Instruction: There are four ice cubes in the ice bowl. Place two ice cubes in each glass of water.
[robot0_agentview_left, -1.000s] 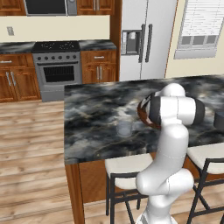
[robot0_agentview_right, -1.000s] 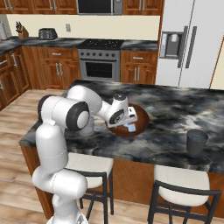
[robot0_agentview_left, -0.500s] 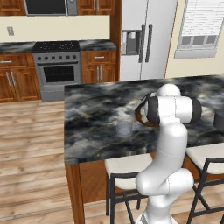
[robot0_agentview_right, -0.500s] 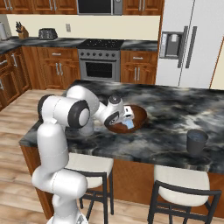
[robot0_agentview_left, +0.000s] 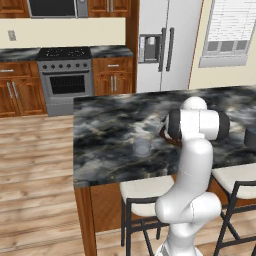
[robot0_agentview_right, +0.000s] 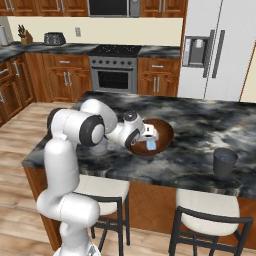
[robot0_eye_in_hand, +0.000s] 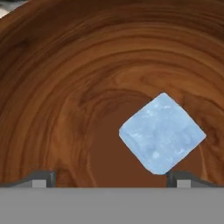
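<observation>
Reddish-brown wood of the ice bowl (robot0_eye_in_hand: 65, 87) curves around my end effector (robot0_eye_in_hand: 109, 178), which hangs inside it spread wide and holding nothing, one pale blue ice cube (robot0_eye_in_hand: 162, 133) lying on the bowl's floor just ahead of my right fingertip (robot0_eye_in_hand: 179, 178), the bowl itself on the dark marbled bench (robot0_agentview_right: 200, 125).

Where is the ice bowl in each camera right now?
Left base view: ice bowl, a sliver at center right, mostly behind the arm.
Right base view: center, on the island.
Hand view: its wood wall surrounds one ice cube.
Shared landmark: the refrigerator.
</observation>
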